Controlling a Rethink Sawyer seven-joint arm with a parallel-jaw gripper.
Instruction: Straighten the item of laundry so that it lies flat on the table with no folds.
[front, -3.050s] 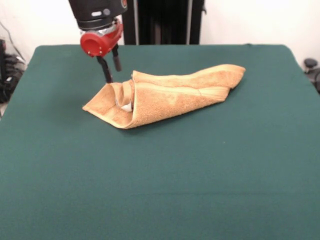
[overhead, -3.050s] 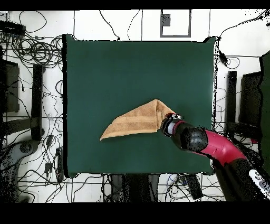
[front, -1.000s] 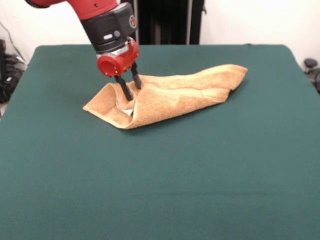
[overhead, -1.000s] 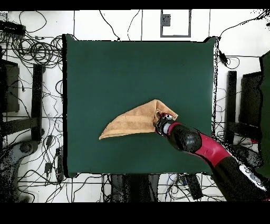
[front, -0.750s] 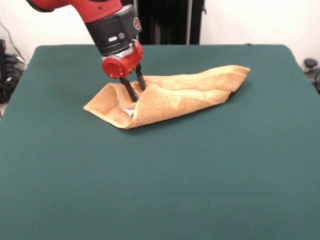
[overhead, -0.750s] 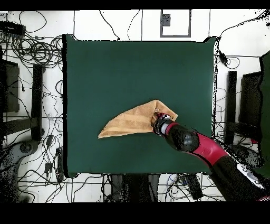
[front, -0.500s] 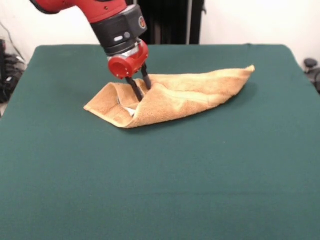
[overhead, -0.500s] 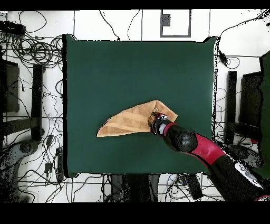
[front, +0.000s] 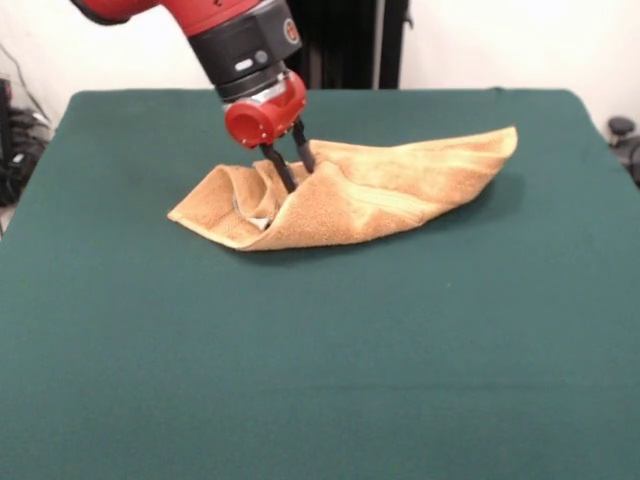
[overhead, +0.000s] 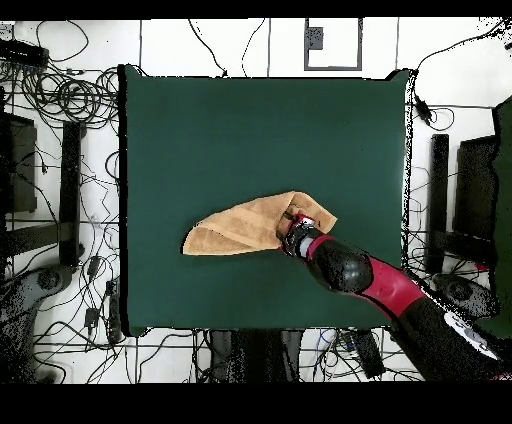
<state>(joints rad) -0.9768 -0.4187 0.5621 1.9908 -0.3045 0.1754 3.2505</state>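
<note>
The item of laundry (front: 400, 190), a tan-orange terry towel, lies crumpled and folded over itself on the green table (front: 320, 350), near the middle. A long flap runs out to the right, with its tip raised off the cloth. My gripper (front: 297, 172) comes down from the upper left, its two black fingers spread apart in a fold of the towel near its bunched left end. From above, the towel (overhead: 238, 228) is a narrow wedge, with the gripper (overhead: 291, 238) at its wide right end on the table (overhead: 260, 130).
Green cloth stretches wide on every side of the towel in the front view. In the overhead view, tangled cables (overhead: 60, 95) and black stands (overhead: 70, 190) surround the table's edges.
In the front view the gripper has come down onto the towel's left end, still open, and moved right. The towel followed, and its right tip shifted right and lifted.
</note>
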